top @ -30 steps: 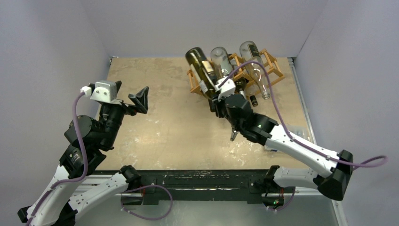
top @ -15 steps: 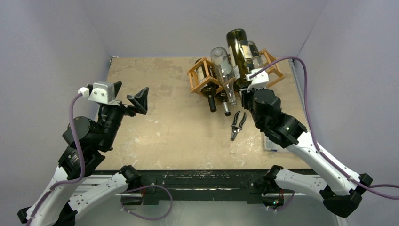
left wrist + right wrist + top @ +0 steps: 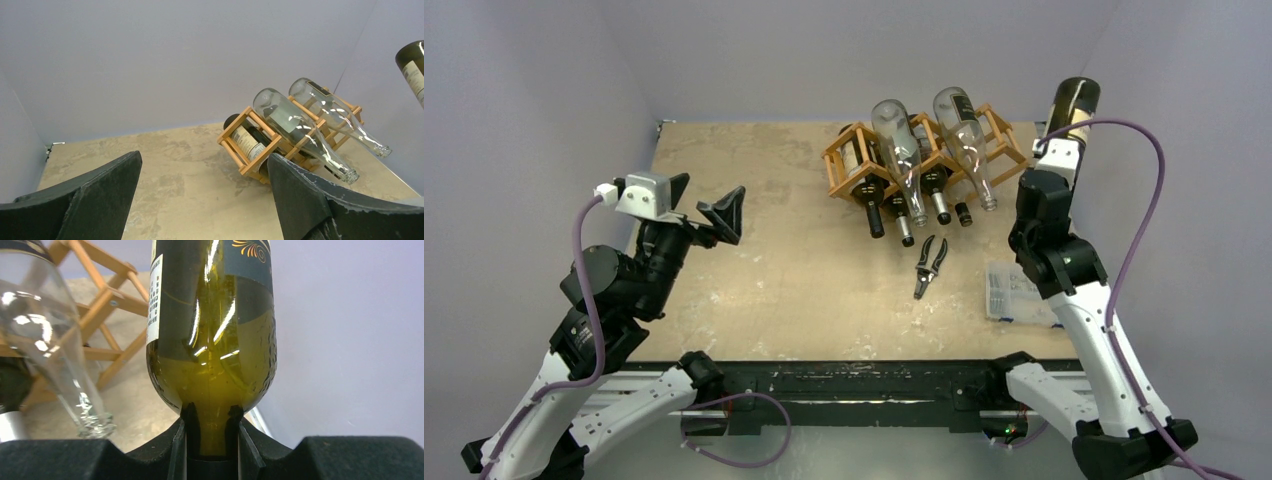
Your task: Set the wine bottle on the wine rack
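The wooden wine rack (image 3: 856, 160) stands at the back of the table, with dark bottles in its cells and two clear bottles (image 3: 900, 145) lying on top. My right gripper (image 3: 1052, 165) is shut on the neck of a dark green wine bottle (image 3: 1072, 108), held base-up in the air to the right of the rack, near the right wall. In the right wrist view the fingers clamp the neck (image 3: 212, 415) of the bottle (image 3: 215, 340), with the rack (image 3: 107, 300) to the left. My left gripper (image 3: 706, 205) is open and empty, raised over the left side; its view shows the rack (image 3: 234, 123).
Black pliers (image 3: 931, 262) lie on the table in front of the rack. A clear plastic compartment box (image 3: 1014, 292) sits at the right edge, under my right arm. Grey walls close in the back and both sides.
My right arm has swung the green bottle from the rack's left end, over the rack, to its right side and raised it. The left arm has not moved.
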Motion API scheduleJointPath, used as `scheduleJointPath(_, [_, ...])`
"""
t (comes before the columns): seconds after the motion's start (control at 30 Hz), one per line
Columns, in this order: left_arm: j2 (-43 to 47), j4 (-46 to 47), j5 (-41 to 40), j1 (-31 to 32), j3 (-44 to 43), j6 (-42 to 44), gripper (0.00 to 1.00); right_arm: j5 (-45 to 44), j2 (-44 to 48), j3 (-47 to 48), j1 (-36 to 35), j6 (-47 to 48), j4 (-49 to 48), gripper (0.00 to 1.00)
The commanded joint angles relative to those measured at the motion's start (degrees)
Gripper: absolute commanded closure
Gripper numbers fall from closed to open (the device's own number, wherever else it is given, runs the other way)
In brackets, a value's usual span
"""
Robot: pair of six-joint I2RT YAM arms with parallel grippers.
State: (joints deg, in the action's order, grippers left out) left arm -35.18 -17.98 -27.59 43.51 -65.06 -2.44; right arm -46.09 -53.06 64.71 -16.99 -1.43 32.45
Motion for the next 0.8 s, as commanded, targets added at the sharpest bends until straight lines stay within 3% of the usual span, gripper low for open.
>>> scheduleJointPath(0.0, [-0.04, 0.93, 0.84, 0.08, -1.49, -1.04, 0.03, -0.46, 0.56, -1.35, 3.77, -1.80, -3.30, 1.00])
scheduleJointPath(0.2, [0.35, 0.78, 2.26, 0.39, -1.51, -2.16, 0.03, 9.35, -3.79, -5.68, 7.55, -5.07, 0.77, 1.00])
scheduleJointPath(0.53, [1.05, 0.75, 2.51, 1.55, -1.58, -2.53, 0.03, 14.57, -4.43, -11.08, 8.66, -9.06, 1.39, 1.00])
scheduleJointPath(0.77, [1.37, 0.84, 2.25, 2.43, -1.61, -2.20, 0.03, 18.18, -2.53, -6.91, 8.69, -12.35, 8.01, 1.00])
